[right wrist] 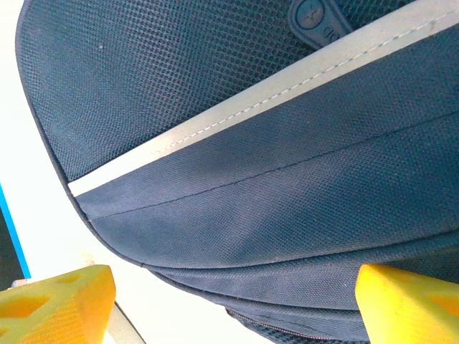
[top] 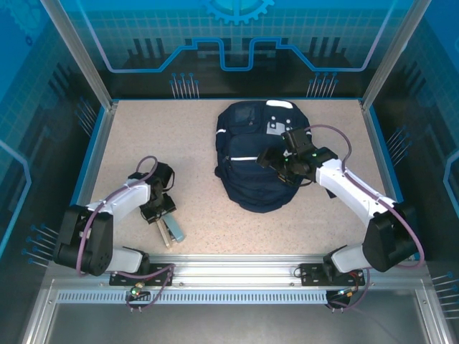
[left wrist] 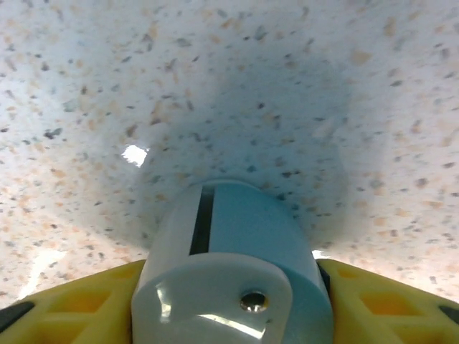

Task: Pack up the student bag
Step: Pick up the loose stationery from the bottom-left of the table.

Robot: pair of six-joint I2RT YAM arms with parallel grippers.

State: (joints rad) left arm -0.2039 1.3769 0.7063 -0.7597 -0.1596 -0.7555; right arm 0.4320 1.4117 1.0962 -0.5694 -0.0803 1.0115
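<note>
Slip is my worry: the blue item, smooth and rounded, lies on the tabletop between my left jaws, and I cannot tell whether they pinch it; a shallow hold could squirt it out. My right jaws stand wide open above the bag, and may catch mere fabric.

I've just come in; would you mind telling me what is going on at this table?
Two robot arms are packing a student bag, which lies on the table right of centre. The right gripper hangs over the bag with its jaws wide, navy fabric showing between its fingers. The left gripper is down at the table near its own base, its yellow fingers on either side of a small light-blue and white item. Whether they grip it is unclear. That item lies outside the bag.
</note>
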